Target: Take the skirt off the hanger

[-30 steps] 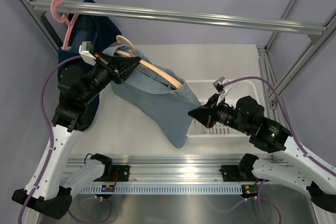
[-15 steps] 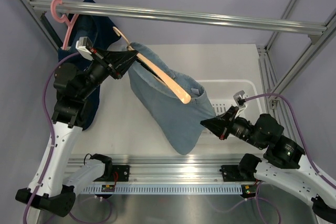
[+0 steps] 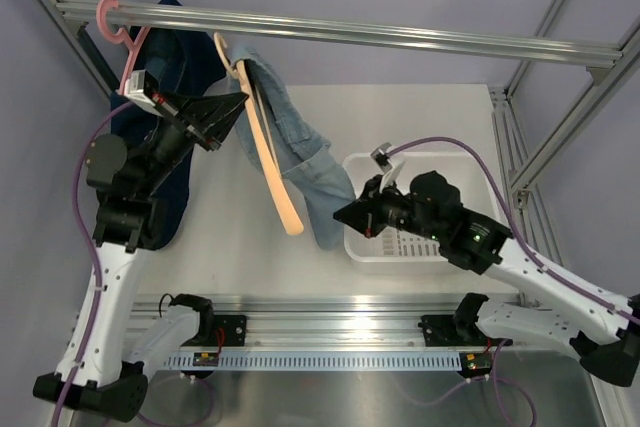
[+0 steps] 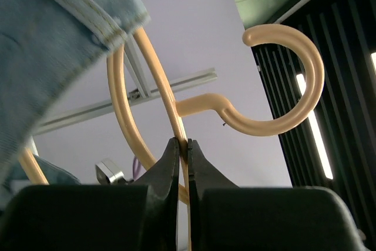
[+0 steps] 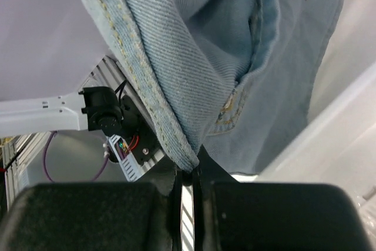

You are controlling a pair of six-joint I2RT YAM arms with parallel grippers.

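Skirt (image 3: 303,160) lengthwise along downward-slanting hanger (image 3: 268,162)

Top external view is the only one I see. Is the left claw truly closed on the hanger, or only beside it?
Observer: Closed. The left wrist view shows the left claw pinching a thin bar of the hanger, close to its hook.
Operator: Does the right claw hold the skirt?
Observer: Yes. In the right wrist view the right claw is shut on a stitched hem of the skirt.
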